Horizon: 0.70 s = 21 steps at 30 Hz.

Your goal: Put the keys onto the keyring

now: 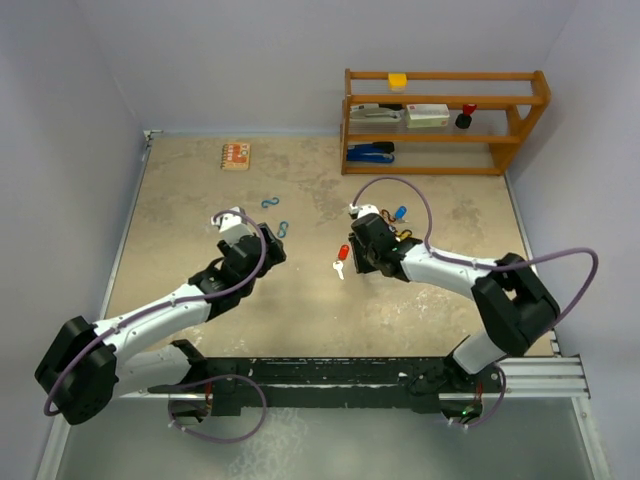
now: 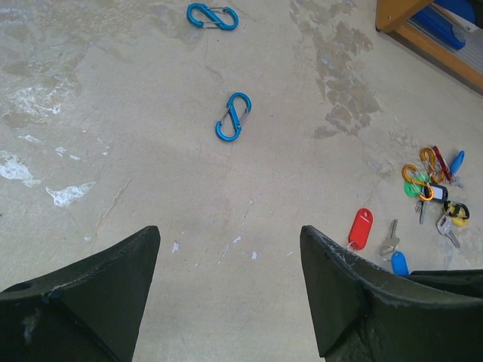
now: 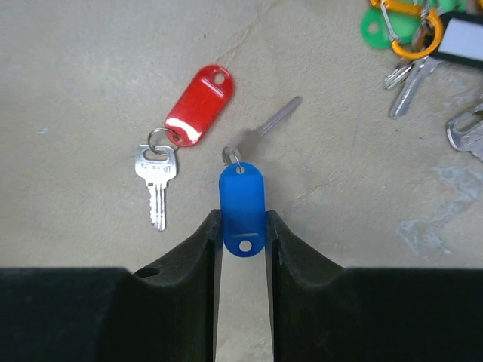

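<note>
A: Nearest to us, what is the right end effector (image 3: 242, 217) doing?

B: Its two fingers (image 3: 195, 256) press on the long edges of a blue tag (image 3: 241, 188), one on each side, so it is pinching this tag low over the worktop (image 3: 75, 60). A small ring at the top of the tag joins it to a silver key (image 3: 275, 119). The key lies flat and points away to the right.

A: And the left end effector (image 2: 229, 234)?

B: It is spread wide and holds nothing. It hangs over a bare part of the worktop, well apart from the keys, which are on its right side.

A: Where are the other keys?

B: Just beside the blue tag, on its left, lies a red tag (image 3: 198, 105) with its own key (image 3: 156, 181) on a ring. Nothing touches this pair. A little farther, to the right, is a heap (image 2: 434, 188) of keys with green, yellow, black and blue tags, mixed with an orange clip (image 3: 411, 41). I cannot tell which of them are hooked on the clip.

A: What is behind all this?

B: On the left side lies one blue S-shaped clip (image 2: 232, 117), and a second blue clip (image 2: 213, 15) lies farther, apart from the first. Near the far edge there is a small orange notebook (image 1: 236, 156). At the far right stands a wooden shelf (image 1: 445, 120) with some small things on it.
</note>
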Available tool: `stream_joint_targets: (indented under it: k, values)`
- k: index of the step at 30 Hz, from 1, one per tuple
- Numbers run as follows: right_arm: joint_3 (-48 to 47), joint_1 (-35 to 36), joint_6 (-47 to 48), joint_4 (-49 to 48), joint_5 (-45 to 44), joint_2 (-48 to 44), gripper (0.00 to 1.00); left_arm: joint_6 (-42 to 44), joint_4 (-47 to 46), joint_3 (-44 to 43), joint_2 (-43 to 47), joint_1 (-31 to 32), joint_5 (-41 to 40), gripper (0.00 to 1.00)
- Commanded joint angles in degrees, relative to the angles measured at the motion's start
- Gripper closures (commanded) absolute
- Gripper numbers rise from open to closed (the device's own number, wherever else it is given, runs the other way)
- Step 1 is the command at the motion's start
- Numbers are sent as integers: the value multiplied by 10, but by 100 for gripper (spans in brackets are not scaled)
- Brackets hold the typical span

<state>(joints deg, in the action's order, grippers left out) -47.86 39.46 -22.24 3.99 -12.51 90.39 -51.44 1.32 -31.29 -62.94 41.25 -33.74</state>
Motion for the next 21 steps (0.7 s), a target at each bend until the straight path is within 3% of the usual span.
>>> stream_joint_targets:
  k: [1,21]
  values:
    - [-23,0,21,24,-19,-69,74,8,-28,-10,-8,-4,1,28]
    - [-35,0,42,69,-30,-143,74,21,-62,-40,-86,-10,2,28]
